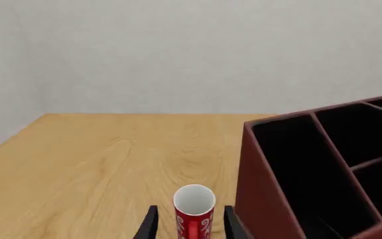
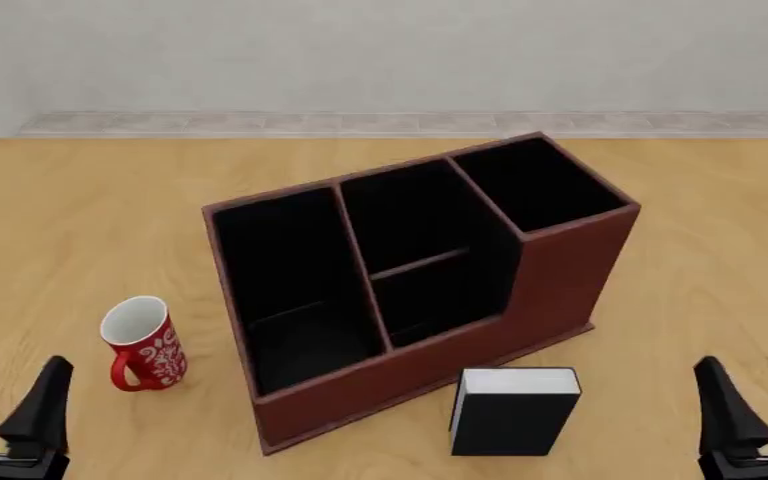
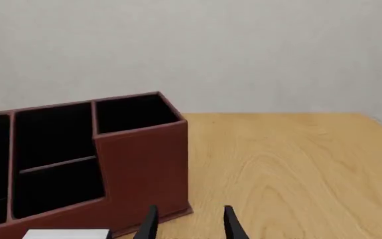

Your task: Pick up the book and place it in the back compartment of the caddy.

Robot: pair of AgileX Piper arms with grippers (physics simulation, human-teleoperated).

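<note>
The book (image 2: 514, 412), black-covered with a white page edge on top, stands upright on the table just in front of the caddy's low wall; only its white top (image 3: 68, 233) shows in the right wrist view. The reddish-brown caddy (image 2: 564, 275) sits mid-table at an angle. Its back compartment (image 2: 440, 300) is the larger middle pocket behind the cross divider, and holds nothing. My left gripper (image 2: 8, 375) is open at the near left, in front of the mug. My right gripper (image 2: 754, 372) is open at the near right, to the right of the book.
A red-and-white mug (image 2: 140, 345) stands left of the caddy, seen straight ahead between the left fingers as mug (image 1: 194, 209). The caddy's long slot (image 2: 284, 290) and tall square pocket (image 2: 534, 182) hold nothing. The caddy wall (image 1: 260, 189) lies close to the right of the left gripper.
</note>
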